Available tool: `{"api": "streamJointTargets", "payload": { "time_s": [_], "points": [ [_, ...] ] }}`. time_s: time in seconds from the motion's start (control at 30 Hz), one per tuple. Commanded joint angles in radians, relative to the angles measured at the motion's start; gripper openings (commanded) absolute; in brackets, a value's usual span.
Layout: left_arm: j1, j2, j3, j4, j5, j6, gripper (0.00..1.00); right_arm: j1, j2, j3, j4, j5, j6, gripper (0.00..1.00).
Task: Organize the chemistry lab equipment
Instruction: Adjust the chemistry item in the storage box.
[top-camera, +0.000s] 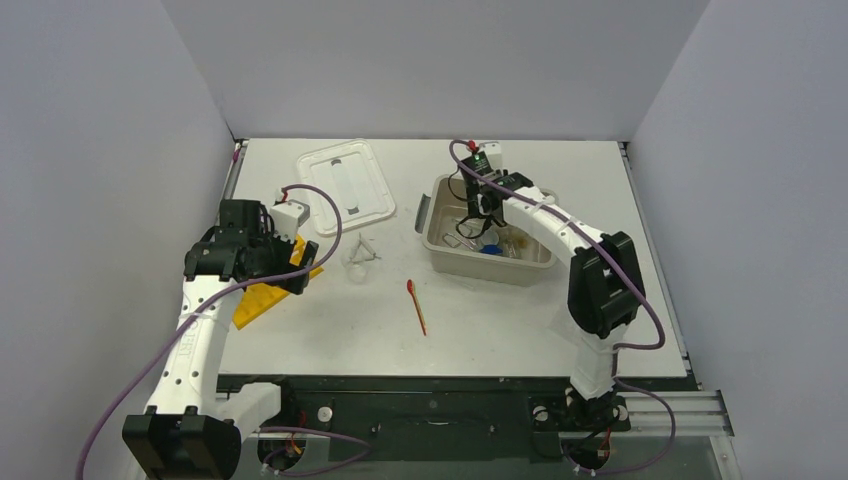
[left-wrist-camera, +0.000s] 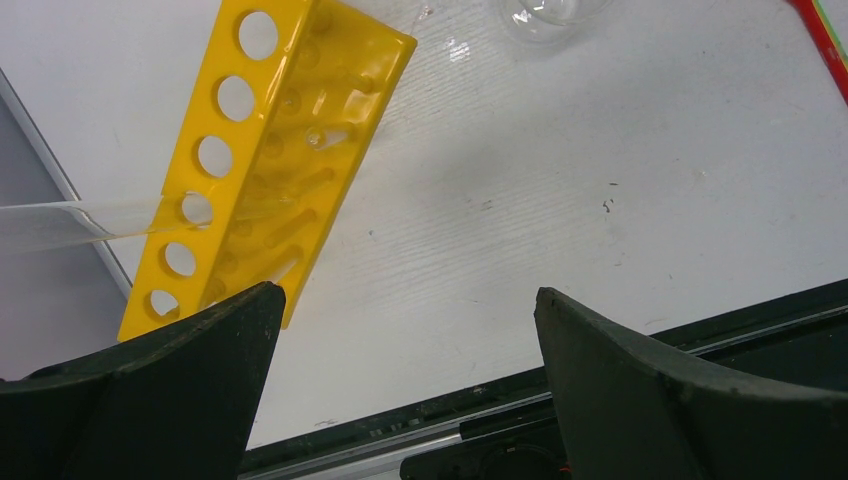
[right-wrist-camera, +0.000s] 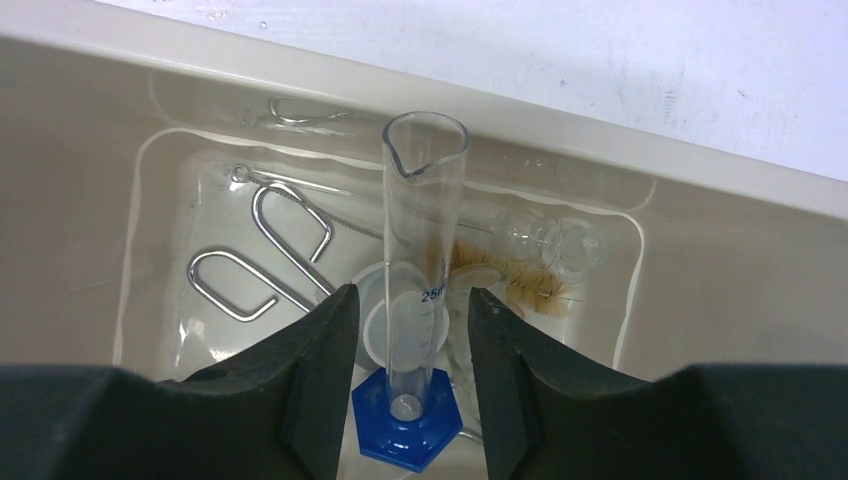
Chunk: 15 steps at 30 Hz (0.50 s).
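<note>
Graduated cylinder (right-wrist-camera: 425, 230), clear on a blue base, is seen upright inside the beige tub (right-wrist-camera: 720, 260), beside metal tongs (right-wrist-camera: 262, 258) and a brush (right-wrist-camera: 520, 285). It is straddled by the right pincer (right-wrist-camera: 412, 295), parted, with a gap showing. Handling of this cylinder is judged the step in hand. A square squeeze or a straight withdrawal is called for next. The left pincer (left-wrist-camera: 407, 295) is spread wide by the yellow rack (left-wrist-camera: 260, 150) on the table (left-wrist-camera: 600, 180).

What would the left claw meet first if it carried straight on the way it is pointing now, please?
Most likely the white table: the open left claw points at a bare patch of it beside the yellow rack. Depth is hard to judge, though.
</note>
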<state>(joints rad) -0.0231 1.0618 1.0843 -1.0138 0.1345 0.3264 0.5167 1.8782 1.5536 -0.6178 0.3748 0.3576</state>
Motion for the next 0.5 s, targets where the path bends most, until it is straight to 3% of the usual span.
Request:
{"api": "streamJointTargets", "payload": {
  "time_s": [0.0,0.07,0.2,0.47],
  "points": [
    [0.008,-0.006,0.034,0.006,0.011,0.008,0.97,0.004,0.038,0.045,0.021,0.029,-0.047,0.38],
    [0.007,-0.006,0.031,0.007,0.009,0.009,0.97,0.009,0.055,0.054,0.025,0.022,-0.067,0.22],
    [0.008,-0.013,0.018,0.01,-0.002,0.018,0.97,0.065,0.007,-0.005,0.115,0.052,-0.185,0.03],
    [0.007,-0.006,0.011,0.015,0.008,0.011,0.97,0.185,-0.004,-0.049,0.089,0.036,-0.579,0.0]
  ]
}}
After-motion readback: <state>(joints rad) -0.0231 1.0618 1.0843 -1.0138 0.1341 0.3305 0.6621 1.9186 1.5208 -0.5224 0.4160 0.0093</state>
